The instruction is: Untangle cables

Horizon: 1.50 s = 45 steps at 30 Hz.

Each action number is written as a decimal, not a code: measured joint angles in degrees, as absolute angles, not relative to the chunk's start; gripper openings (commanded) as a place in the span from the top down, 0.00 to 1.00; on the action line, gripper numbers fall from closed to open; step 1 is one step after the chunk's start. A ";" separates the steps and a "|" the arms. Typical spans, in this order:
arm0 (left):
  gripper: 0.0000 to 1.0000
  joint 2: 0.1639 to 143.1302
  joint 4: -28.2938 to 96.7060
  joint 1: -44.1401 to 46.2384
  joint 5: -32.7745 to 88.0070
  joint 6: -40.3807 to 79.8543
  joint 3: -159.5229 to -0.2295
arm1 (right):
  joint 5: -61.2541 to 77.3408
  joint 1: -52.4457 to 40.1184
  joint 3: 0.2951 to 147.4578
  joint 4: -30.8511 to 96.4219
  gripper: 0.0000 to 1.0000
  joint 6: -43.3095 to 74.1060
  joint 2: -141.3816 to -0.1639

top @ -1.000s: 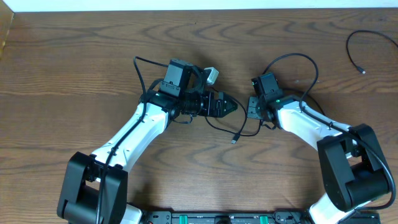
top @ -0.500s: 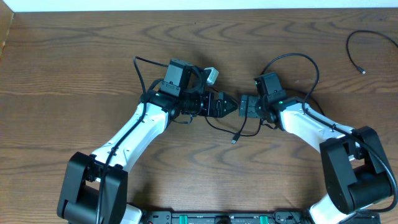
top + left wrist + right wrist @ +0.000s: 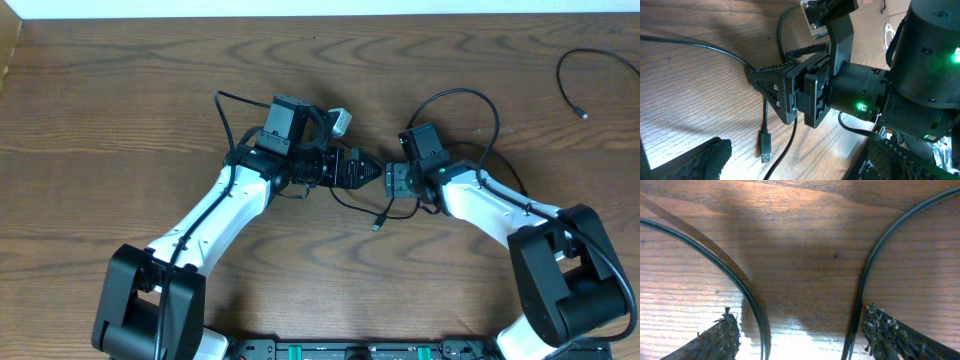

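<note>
Overhead, the right gripper (image 3: 392, 181) stood with its jaws spread wide, gripping nothing. In its wrist view two strands of black cable (image 3: 747, 297) crossed the wood between its fingers (image 3: 720, 335). At its 9 o'clock, almost tip to tip, the left gripper (image 3: 370, 170) was likewise wide open and empty. The cable's plug (image 3: 377, 225) lay at the right gripper's 7 o'clock. A second cable (image 3: 560, 75) curled well apart, toward 2 o'clock on the table (image 3: 120, 100).
</note>
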State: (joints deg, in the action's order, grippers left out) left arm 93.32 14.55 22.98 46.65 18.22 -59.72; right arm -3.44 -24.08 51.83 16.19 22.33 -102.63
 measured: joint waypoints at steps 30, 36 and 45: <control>0.05 93.23 30.72 22.98 15.97 18.22 -59.72 | -2.35 -19.81 53.15 13.74 0.99 30.74 -105.65; 0.05 93.23 30.87 22.98 12.62 18.20 -59.72 | 8.03 -14.92 55.86 17.47 0.99 27.18 -106.69; 0.05 93.23 30.89 22.98 11.62 18.22 -59.72 | 12.43 -7.81 64.90 34.79 0.99 17.02 -108.49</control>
State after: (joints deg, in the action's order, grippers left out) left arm 93.23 30.89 22.98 11.62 18.22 -59.72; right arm 12.43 -7.81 64.90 34.79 17.02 -108.49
